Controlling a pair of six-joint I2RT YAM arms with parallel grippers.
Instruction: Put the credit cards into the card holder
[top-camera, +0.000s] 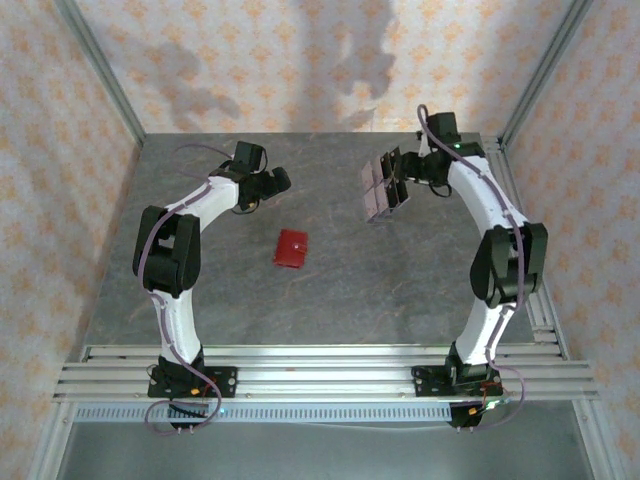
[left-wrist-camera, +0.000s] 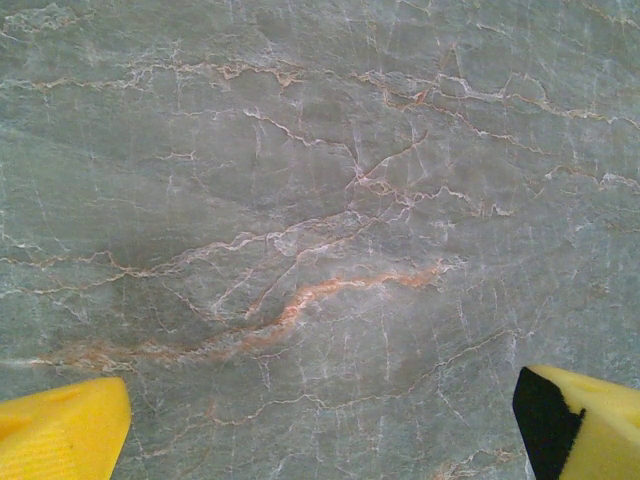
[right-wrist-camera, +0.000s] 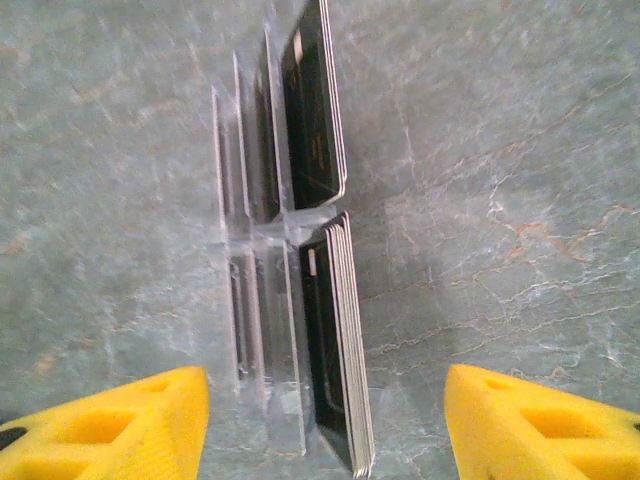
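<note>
Starting nearest you, the red wallet lies shut mid-table, so likely no card is in yet. Beyond it your left gripper hangs spread over bare table, and your right gripper, also spread, hangs above and beside the clear stand, pinching nothing. Its wrist view shows the dark cards edge-on; the top view shows the wallet well apart.

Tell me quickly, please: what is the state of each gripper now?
Left gripper: open, holding nothing.
Right gripper: part open, above and beside the clear plastic stand with dark cards, not clamped on it.
</note>
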